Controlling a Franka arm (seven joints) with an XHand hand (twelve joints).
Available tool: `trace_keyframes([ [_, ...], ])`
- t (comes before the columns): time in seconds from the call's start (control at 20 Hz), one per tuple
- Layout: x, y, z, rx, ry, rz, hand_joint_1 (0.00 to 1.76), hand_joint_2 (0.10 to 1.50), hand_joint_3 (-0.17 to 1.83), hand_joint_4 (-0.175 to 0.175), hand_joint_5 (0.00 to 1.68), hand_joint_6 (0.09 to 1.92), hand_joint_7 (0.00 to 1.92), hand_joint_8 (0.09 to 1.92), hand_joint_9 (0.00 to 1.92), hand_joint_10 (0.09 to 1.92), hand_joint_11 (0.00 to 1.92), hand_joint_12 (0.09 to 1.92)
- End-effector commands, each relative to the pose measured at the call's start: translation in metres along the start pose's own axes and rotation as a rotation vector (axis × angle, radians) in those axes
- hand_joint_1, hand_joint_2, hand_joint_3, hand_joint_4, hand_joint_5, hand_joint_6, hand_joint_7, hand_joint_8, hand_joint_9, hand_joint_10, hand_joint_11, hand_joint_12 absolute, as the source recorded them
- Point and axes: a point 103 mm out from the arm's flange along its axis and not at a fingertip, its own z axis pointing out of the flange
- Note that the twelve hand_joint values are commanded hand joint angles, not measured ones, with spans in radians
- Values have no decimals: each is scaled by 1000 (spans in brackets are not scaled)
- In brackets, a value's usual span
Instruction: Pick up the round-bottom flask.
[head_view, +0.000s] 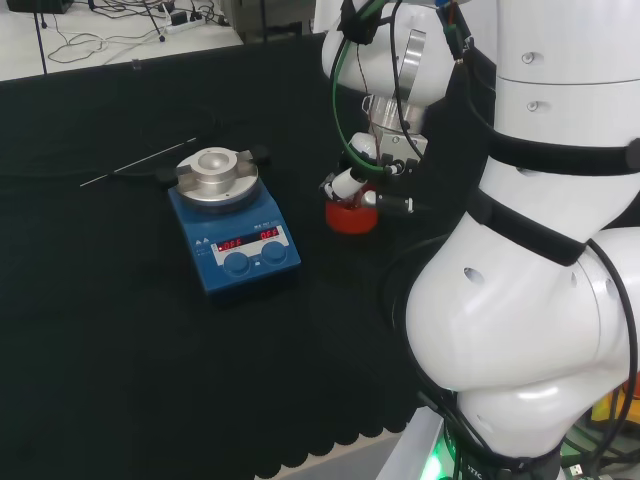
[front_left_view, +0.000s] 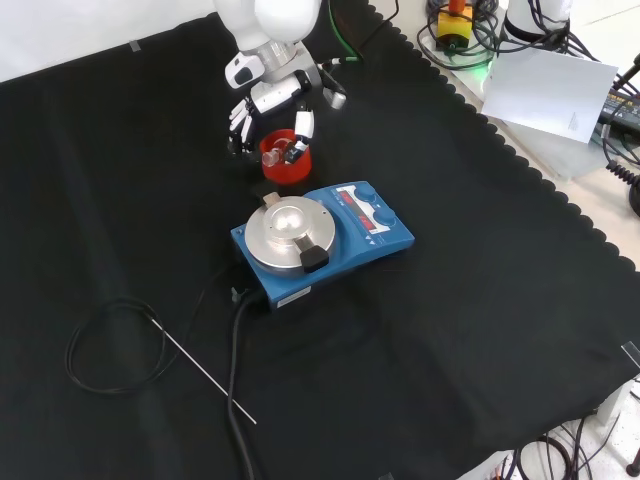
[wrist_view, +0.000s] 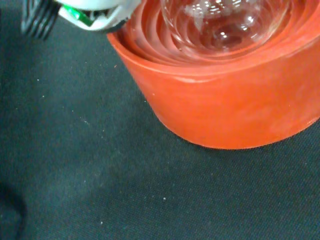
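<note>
A clear round-bottom flask (wrist_view: 225, 20) sits with its bulb in a red ribbed ring stand (wrist_view: 235, 105) on the black cloth. In the front view the hand (front_left_view: 268, 98) hangs right over the stand (front_left_view: 287, 165). Its fingers (front_left_view: 238, 120) reach down on the stand's left, and the thumb (front_left_view: 300, 125) comes down over the stand on the right of the flask (front_left_view: 283, 150). The fingers look fairly straight and stand apart. The head view has the hand (head_view: 352, 183) low over the stand (head_view: 352, 218). One fingertip (wrist_view: 80, 12) rests by the stand's rim in the wrist view.
A blue hotplate stirrer (front_left_view: 320, 235) with a round metal top stands just in front of the stand in the front view. A thin metal rod (front_left_view: 200, 365) and a looped black cable (front_left_view: 110, 345) lie nearer the camera. The cloth's scalloped edge (front_left_view: 560, 190) runs along the right.
</note>
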Motion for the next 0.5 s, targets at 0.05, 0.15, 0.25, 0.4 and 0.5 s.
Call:
trace_keyframes([
  [0.05,-1,0,2,6,-1,1,877,648,576,-32,885,724,312,734,546,693,248,1386],
  [0.15,-2,0,2,8,0,-2,887,655,578,-26,919,710,315,732,550,689,248,1385],
  [0.25,-3,-1,2,5,-5,-2,914,666,588,-18,987,666,324,728,555,685,249,1385],
  [0.4,-6,-3,2,-1,-14,-1,1028,806,412,109,1106,716,354,729,575,682,265,1381],
  [0.5,-6,-4,1,-1,-20,-1,1068,866,319,159,1150,730,371,729,586,679,275,1375],
])
